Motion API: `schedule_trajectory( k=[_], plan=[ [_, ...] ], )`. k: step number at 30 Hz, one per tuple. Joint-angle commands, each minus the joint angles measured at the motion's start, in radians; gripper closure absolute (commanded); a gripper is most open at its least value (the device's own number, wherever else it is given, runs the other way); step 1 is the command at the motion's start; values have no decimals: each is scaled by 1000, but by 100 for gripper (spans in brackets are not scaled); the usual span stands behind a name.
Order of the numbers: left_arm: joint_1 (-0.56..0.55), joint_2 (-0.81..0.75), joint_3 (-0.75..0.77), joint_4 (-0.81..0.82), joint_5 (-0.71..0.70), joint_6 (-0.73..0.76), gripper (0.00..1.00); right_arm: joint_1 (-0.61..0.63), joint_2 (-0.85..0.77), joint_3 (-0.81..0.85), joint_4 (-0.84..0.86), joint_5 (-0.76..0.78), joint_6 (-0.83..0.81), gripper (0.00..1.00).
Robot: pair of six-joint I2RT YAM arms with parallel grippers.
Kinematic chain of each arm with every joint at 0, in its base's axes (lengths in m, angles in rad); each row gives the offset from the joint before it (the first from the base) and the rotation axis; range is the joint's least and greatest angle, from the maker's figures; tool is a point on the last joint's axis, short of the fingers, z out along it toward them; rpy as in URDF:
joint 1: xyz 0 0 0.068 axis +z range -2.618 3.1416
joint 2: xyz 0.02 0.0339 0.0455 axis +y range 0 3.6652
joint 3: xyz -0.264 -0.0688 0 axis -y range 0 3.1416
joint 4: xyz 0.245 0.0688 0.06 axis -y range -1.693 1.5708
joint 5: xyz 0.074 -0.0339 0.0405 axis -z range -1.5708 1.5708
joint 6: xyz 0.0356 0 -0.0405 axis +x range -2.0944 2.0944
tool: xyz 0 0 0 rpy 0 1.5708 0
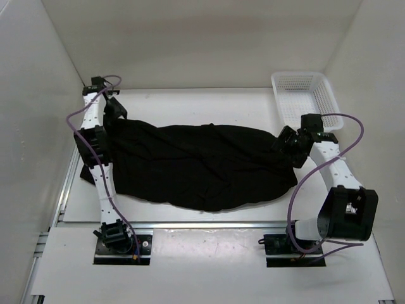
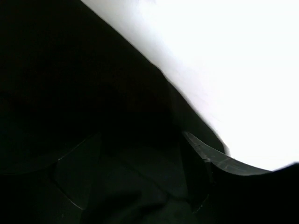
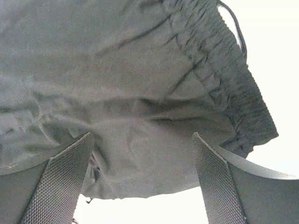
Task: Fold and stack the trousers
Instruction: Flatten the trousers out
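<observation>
The black trousers (image 1: 196, 168) lie spread and wrinkled across the middle of the table, long side running left to right. My left gripper (image 1: 116, 113) hovers at their far left end. In the left wrist view its fingers (image 2: 202, 175) stand apart over dark fabric (image 2: 70, 93), so the left gripper (image 2: 135, 186) is open and holds nothing. My right gripper (image 1: 286, 142) is at the trousers' right end. Seen from the right wrist, this gripper (image 3: 145, 186) is wide open just above the cloth (image 3: 131, 84), beside the gathered elastic waistband (image 3: 219, 79).
A white mesh basket (image 1: 305, 95) stands at the back right corner, just behind the right arm. White walls close in the table (image 1: 209, 101) on the left, back and right. A metal rail (image 1: 209, 225) runs along the near edge.
</observation>
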Motion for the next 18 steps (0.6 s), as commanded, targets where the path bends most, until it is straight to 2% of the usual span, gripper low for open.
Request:
schedule_trajectory(
  k=[1, 5, 7, 9, 10, 18],
  plan=[
    [-30, -14, -2, -17, 23, 7, 20, -22, 57, 79, 25, -14, 9, 9],
    [-31, 31, -34, -17, 23, 18, 20, -31, 134, 128, 63, -14, 67, 8],
    [-31, 31, -54, -6, 23, 18, 29, -41, 183, 153, 72, -14, 92, 10],
    [-31, 31, -88, 17, 23, 18, 74, -41, 237, 186, 95, -3, 142, 12],
    [-31, 20, -88, 17, 23, 18, 90, -41, 255, 196, 95, -3, 165, 13],
    [-31, -177, -108, 28, -9, 36, 90, -41, 419, 245, 233, 6, 389, 17]
  ],
)
